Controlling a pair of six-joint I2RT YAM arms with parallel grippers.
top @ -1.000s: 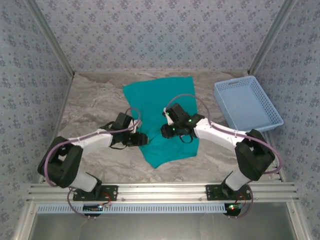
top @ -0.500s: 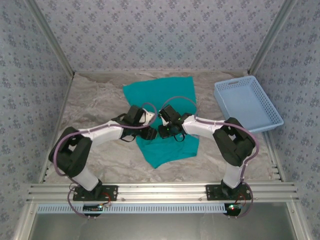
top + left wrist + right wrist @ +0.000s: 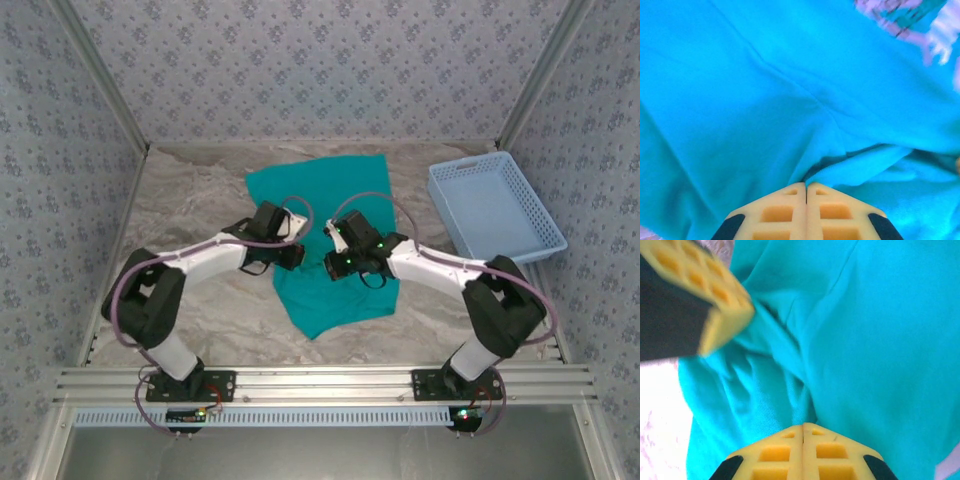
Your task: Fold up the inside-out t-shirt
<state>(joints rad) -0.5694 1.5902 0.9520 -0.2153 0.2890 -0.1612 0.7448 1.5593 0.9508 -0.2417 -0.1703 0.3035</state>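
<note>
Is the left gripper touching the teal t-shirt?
Touching. In the left wrist view, the left gripper is closed, and a raised fold of the t-shirt runs right into its tips, with no gap.

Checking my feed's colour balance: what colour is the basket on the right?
The basket is light blue, clearest in the top external view.

Top cam: fixed, high behind the bases (image 3: 185,385), looking down on the whole table (image 3: 190,200). Wrist cams look along their own fingers (image 3: 780,212), very close to the shirt (image 3: 765,100). Right wrist view also catches the left gripper (image 3: 740,315). All share mid-shirt.
</note>
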